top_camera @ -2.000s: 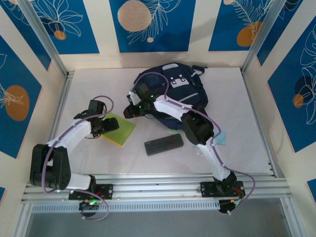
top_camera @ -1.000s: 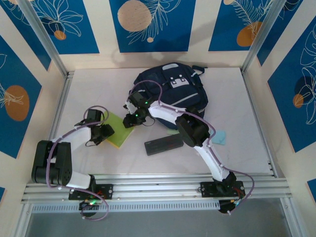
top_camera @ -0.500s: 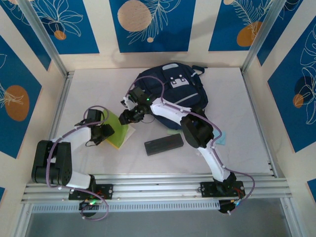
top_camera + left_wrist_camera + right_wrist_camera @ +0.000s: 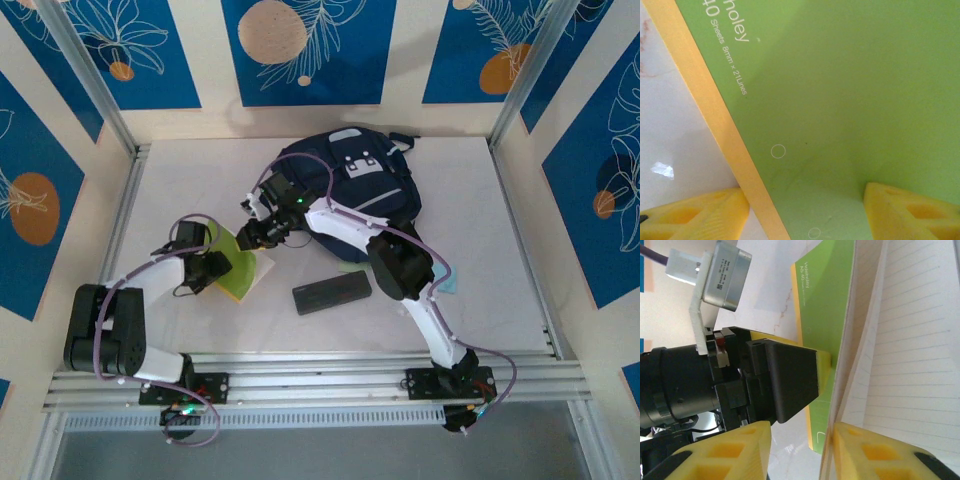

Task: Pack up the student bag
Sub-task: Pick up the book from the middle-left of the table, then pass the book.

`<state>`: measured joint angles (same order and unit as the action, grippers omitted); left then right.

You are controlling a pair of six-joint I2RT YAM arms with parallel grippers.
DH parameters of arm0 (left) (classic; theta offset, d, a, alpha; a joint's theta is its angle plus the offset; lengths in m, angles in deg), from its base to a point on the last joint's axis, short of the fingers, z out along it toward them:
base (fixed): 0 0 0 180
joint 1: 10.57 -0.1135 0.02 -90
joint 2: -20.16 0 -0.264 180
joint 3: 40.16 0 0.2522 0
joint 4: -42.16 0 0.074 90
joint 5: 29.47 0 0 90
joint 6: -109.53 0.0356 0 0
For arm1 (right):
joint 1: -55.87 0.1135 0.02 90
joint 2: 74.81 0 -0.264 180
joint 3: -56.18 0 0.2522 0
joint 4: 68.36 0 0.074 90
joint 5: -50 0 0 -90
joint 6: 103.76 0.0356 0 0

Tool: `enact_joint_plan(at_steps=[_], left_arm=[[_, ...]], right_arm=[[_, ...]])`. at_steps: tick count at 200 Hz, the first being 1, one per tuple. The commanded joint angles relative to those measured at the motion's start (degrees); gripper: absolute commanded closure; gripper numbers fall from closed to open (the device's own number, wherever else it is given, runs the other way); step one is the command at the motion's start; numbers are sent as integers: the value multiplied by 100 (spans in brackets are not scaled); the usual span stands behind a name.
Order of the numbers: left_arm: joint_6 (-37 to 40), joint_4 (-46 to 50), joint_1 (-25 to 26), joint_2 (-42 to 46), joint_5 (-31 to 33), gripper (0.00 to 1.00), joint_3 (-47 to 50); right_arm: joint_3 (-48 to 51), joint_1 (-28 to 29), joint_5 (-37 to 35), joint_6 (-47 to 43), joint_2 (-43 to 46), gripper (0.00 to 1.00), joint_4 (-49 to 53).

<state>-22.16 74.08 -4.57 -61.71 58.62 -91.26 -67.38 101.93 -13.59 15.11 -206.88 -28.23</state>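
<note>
The student bag [image 4: 345, 178], dark navy with pale stripes, lies at the back centre of the table. A green notebook [image 4: 236, 266] with a yellow spine stands tilted up at the front left, white pages [image 4: 915, 365] fanned out. My left gripper [image 4: 217, 266] is open against its green cover [image 4: 840, 90]: one fingertip [image 4: 910, 212] on the cover, the other past the spine over the table. My right gripper [image 4: 252, 235] is closing at the notebook's raised edge. One of its fingers [image 4: 880, 455] rests on the lined pages, the other is closing in from the cover side.
A flat black case [image 4: 332, 291] lies on the table in front of the bag. A small pale blue thing [image 4: 447, 278] sits beside the right arm's forearm. Metal rails and patterned walls border the white table [image 4: 180, 180].
The right gripper has shifted left and raised the notebook's edge, so the notebook now stands steeper with its pages showing. The left arm has come down onto the cover.
</note>
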Motion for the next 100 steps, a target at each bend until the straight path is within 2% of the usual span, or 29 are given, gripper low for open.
enact_joint_plan(at_steps=[1, 18, 38, 76, 100], left_arm=[[1, -443, 67, -293, -448, 35, 207], [-14, -429, 68, -240, -476, 34, 180], [2, -327, 68, 12, -477, 27, 119], [-121, -377, 42, 561, -657, 10, -71], [-603, -1256, 42, 732, -1009, 1, 117]], right_arm=[[36, 0, 52, 136, -159, 66, 67], [-91, -14, -238, 166, -235, 76, 290], [-42, -94, -170, 347, -178, 100, 198], [669, -512, 597, 1090, 348, 100, -903], [1241, -897, 989, 1655, 789, 100, -1760]])
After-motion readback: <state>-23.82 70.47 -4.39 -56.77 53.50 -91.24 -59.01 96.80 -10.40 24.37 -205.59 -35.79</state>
